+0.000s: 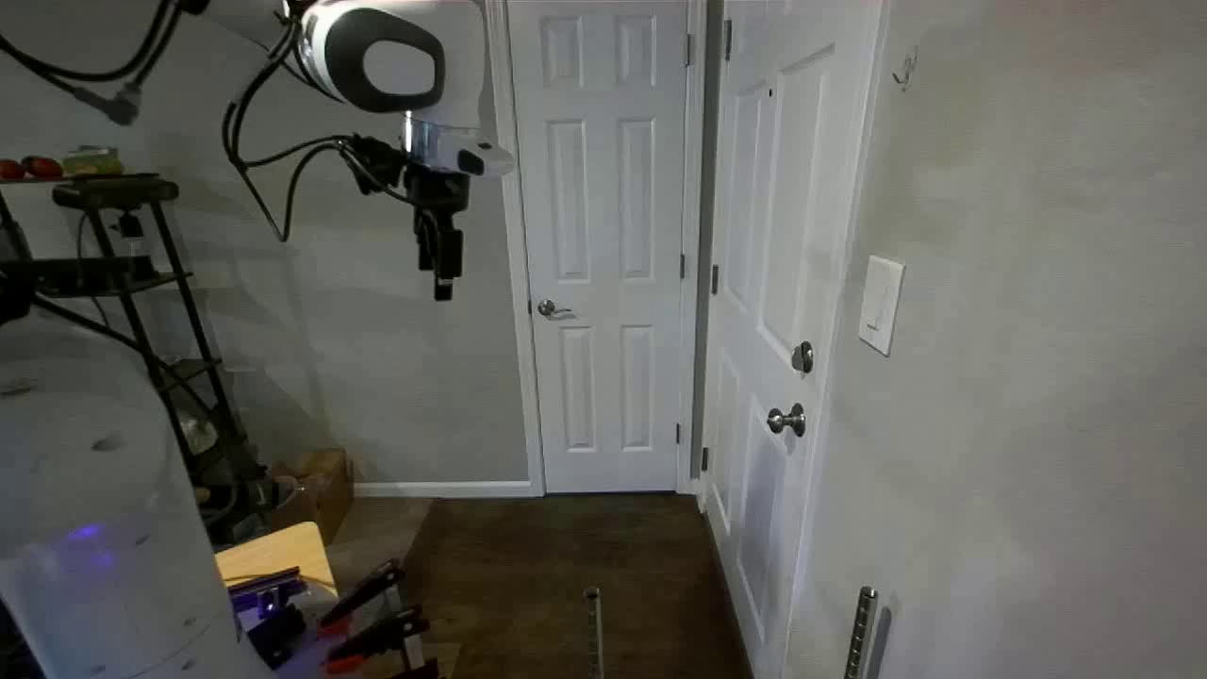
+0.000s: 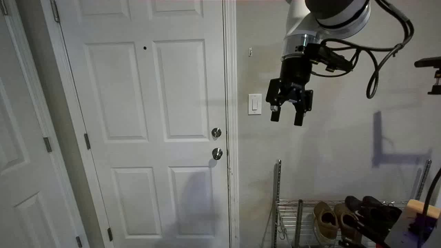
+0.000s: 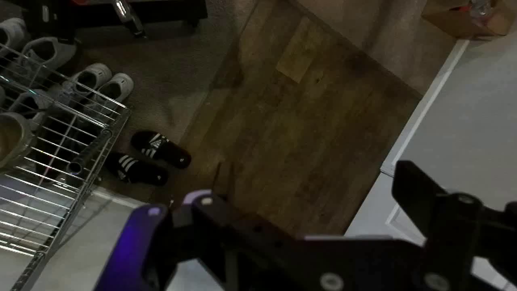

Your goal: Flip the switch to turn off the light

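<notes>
Hangs in free air with black jointed fingers (image 2: 299,119) spread wide, empty, well apart from the white rectangular wall switch (image 2: 254,104) just beside the edge of the white door frame (image 2: 231,103).

1. my arm (image 2: 305,27) shows at the top edge in both exterior views.
2. i have the wrist (image 2: 293,46) hanging beneath it, the gripper (image 2: 287,117) pointing down.
3. i see the fingers (image 2: 299,119) parted, a gap between their tips; in the wrist view they stand well apart.
</notes>
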Tool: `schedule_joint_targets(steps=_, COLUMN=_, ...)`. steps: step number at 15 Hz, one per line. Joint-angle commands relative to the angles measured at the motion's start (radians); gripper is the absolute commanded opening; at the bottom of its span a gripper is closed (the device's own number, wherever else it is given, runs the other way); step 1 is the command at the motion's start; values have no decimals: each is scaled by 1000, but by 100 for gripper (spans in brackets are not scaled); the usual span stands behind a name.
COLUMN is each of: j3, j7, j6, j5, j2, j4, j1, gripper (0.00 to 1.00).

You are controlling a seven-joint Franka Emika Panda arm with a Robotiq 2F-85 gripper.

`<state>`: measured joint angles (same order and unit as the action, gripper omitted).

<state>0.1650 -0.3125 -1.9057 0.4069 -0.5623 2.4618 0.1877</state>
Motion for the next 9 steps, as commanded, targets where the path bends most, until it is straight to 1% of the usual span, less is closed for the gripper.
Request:
schedule_joint_targets(steps=1, j3=10, j7=5, j6=5, j5=5, j2=-1, j4=-2, j1=-13, gripper=100)
schedule_joint_targets(steps=4, j3=10, j7=5, j6=5, j5=5, j2=-1, j4=-2, j1=-13, gripper=100)
schedule_joint_targets(steps=7, j3=8, j7=11, j6=-16, j5=-10, j2=11, j4=-7, j1=-28, gripper=100)
schedule_joint_targets(steps=8, j3=-2, j7=32, j6=-24, j5=-9, j2=19, j4=-11, j1=-30, gripper=75)
schedule_joint_targets(steps=9, j3=-4, j7=31, j6=-36, j5=-14, j2=26, j4=-15, j1=-40, gripper=73)
